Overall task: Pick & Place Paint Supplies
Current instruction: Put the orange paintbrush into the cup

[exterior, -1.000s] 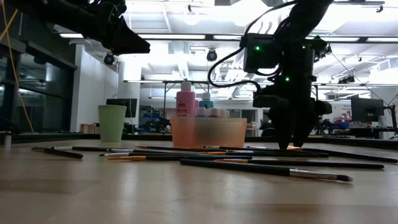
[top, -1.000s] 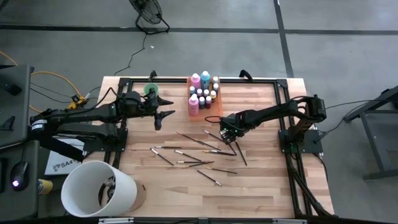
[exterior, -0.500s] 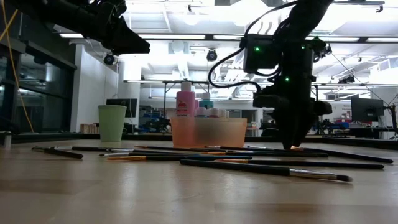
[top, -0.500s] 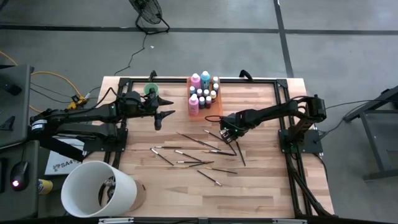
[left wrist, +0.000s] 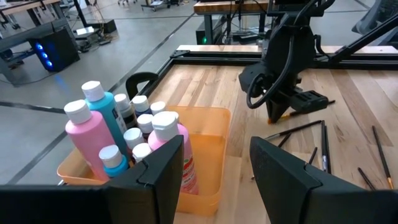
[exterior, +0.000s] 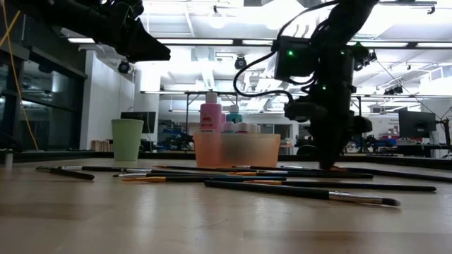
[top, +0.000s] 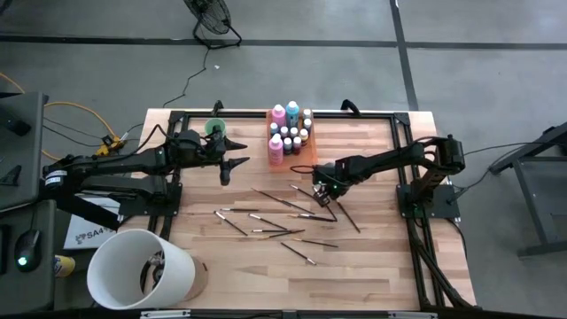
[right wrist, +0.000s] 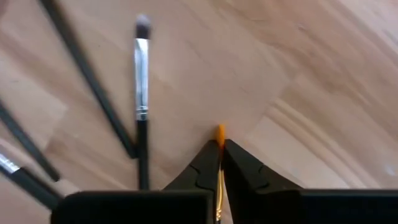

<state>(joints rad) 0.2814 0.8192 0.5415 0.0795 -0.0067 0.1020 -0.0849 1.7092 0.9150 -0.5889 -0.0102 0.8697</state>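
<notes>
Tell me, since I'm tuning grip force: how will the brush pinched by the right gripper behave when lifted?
The brush is thin, so probably light and fairly stiff. Only a sliver shows between the right gripper's shut fingers, so it may pivot or slip. If dropped on the table, it could roll.

Hardly any readable text, label, brand, number or sign anywhere. Only dark lettering on a white box (top: 87,235) lying on the floor beside the table, seeming to read "SA4". Red marks on the front of a pink bottle (left wrist: 184,160) in the orange tray (left wrist: 214,186), too blurred to read.
</notes>
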